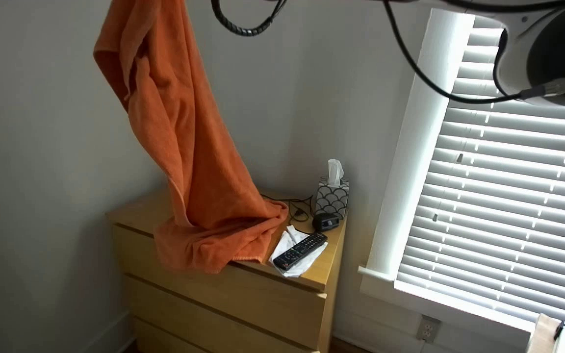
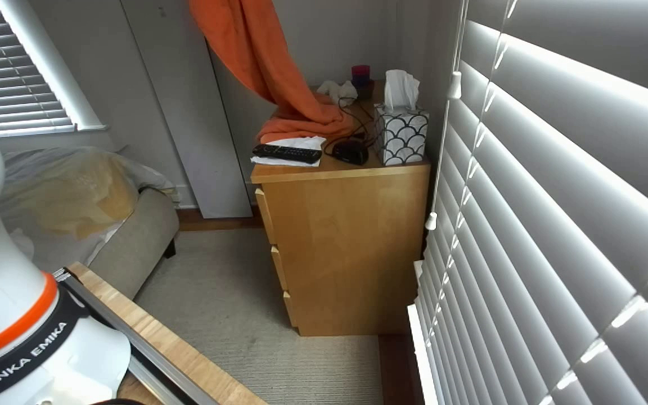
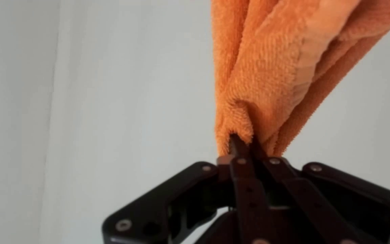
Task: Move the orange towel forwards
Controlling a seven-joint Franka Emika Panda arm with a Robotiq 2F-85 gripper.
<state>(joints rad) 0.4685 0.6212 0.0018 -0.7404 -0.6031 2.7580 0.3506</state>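
Note:
The orange towel (image 1: 218,181) hangs from above the frame in an exterior view. Its lower end lies bunched on the wooden dresser (image 1: 223,299) and drapes over the front edge. It also shows in an exterior view (image 2: 270,62), where its top is cut off by the frame. In the wrist view my gripper (image 3: 246,144) is shut on a gathered part of the towel (image 3: 273,64). The towel covers the fingertips. The gripper is out of frame in both exterior views.
On the dresser beside the towel are a black remote (image 1: 300,251) on white paper, a small black clock (image 1: 325,222) with cables, and a patterned tissue box (image 1: 332,198). A red cup (image 2: 360,74) and white cloth (image 2: 338,93) sit behind. Window blinds (image 2: 526,197) stand close by.

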